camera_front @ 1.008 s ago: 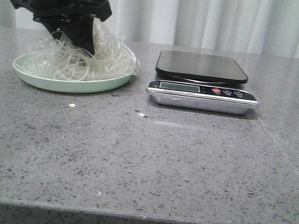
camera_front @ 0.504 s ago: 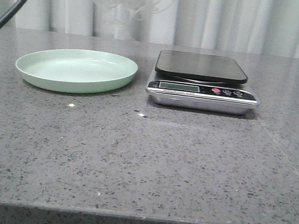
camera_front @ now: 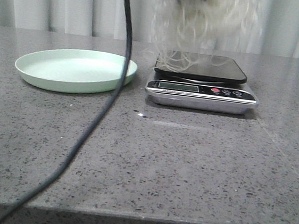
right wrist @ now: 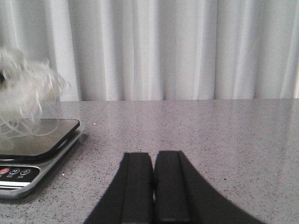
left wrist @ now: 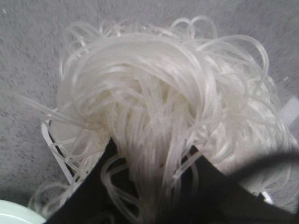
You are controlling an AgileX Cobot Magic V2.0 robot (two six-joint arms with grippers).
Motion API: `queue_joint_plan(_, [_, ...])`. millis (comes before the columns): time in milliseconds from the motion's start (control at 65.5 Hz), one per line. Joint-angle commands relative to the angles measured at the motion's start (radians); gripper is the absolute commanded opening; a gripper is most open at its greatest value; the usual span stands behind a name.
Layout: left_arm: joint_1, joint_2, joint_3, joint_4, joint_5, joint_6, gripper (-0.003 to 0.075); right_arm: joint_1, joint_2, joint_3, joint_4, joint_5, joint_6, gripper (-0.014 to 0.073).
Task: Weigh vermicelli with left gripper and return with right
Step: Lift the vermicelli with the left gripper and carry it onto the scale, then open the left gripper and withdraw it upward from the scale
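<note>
From where I stand there is one pale green plate (camera_front: 74, 71), one kitchen scale (camera_front: 201, 83), one tangle of vermicelli (camera_front: 204, 19), one dark cable (camera_front: 116, 76) across the view, and one grey table (camera_front: 150, 160) under it all.

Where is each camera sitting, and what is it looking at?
Front view: in front of the table, facing forward at the plate and scale; a cable and the left tool's tip show.
Left wrist view: on the left arm, looking down at the vermicelli in the left tool.
Right wrist view: low on the right arm, facing the curtain; the right tool shows, shut.
Both wrist views and the front view share the vermicelli.
</note>
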Motion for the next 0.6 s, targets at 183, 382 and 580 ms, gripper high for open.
queue_joint_plan(183, [-0.006,0.0,-0.035,0.009,-0.037,-0.002,0.0391,-0.005,-0.015,-0.008,-0.01,-0.083,-0.001,0.0161])
queue_joint_plan(382, [-0.006,-0.007,-0.062,0.0,-0.006,-0.002,0.0571,-0.005,-0.015,-0.008,-0.01,-0.083,-0.001,0.0161])
queue_joint_plan(580, [0.001,-0.033,-0.167,0.019,0.07,-0.002,0.0566,-0.005,-0.015,-0.008,-0.01,-0.083,-0.001,0.0161])
